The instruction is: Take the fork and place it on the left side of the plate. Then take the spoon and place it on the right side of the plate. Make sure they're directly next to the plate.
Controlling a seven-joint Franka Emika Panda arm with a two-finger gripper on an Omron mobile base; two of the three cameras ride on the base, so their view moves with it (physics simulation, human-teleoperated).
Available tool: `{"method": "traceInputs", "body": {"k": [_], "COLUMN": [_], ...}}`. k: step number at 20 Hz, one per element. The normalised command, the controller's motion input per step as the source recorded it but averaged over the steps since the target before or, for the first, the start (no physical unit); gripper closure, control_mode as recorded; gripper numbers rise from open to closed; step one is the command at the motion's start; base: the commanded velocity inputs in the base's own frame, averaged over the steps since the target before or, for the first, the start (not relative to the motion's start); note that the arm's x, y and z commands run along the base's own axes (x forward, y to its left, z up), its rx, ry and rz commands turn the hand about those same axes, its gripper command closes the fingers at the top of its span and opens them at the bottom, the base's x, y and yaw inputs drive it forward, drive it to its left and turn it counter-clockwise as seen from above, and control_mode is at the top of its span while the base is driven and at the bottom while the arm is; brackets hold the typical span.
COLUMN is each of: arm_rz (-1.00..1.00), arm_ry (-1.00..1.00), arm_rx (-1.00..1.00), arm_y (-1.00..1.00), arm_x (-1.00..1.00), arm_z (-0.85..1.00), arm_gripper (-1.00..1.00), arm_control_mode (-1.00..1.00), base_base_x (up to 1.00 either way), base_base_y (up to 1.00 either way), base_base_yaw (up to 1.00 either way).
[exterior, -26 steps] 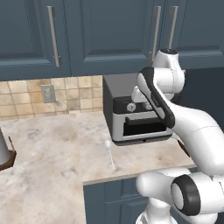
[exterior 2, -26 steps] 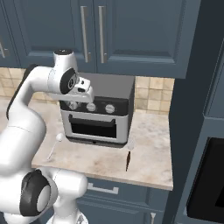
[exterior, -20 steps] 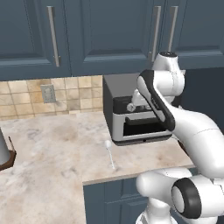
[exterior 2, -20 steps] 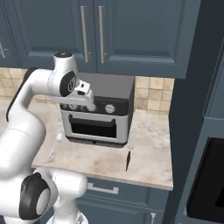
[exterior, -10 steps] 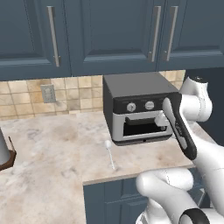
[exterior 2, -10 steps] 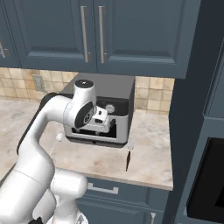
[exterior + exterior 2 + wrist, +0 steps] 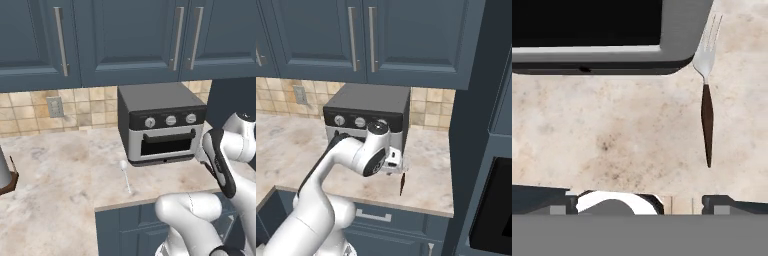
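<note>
The fork (image 7: 706, 100) lies flat on the marble counter just right of the toaster oven's front corner, silvery tines toward the oven and dark handle toward the counter's edge. It also shows as a dark sliver, the fork (image 7: 402, 185), near the front edge. My gripper (image 7: 637, 202) hangs above the counter with its jaws wide apart and nothing between them; the fork lies ahead, closer to the right fingertip (image 7: 732, 203). My gripper (image 7: 394, 166) sits just above and left of the fork. The spoon (image 7: 125, 175) rests left of the oven's front. The plate is out of view.
A grey toaster oven (image 7: 161, 125) stands against the tiled back wall, its front edge close to my hand (image 7: 602, 55). Dark cabinets hang overhead. A tall dark panel (image 7: 471, 125) bounds the counter on the right. A dark object (image 7: 6, 175) sits at the far left edge.
The arm has swung from in front of the oven's left side to its right corner, bringing the hand down over the fork. The jaws have spread a little wider.
</note>
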Motion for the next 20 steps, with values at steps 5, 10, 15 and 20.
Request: {"method": "traceInputs", "body": {"k": [5, 10, 15, 20], "arm_rz": [0.00, 0.00, 0.00, 0.00], "arm_ry": [0.01, 0.02, 0.02, 0.05], "arm_rx": [0.00, 0.00, 0.00, 0.00], "arm_y": [-0.50, -0.35, -0.39, -0.14], "arm_x": [0.29, 0.40, 0.38, 0.39], "arm_z": [-0.33, -0.24, -0.21, -0.20], "arm_gripper": [-1.00, -1.00, -1.00, -1.00], "arm_control_mode": [-1.00, -1.00, -1.00, -1.00], "base_base_x": [0.00, 0.00, 0.00, 0.00], "base_base_y": [0.00, 0.00, 0.00, 0.00], "base_base_yaw": [0.00, 0.00, 0.00, 0.00]}}
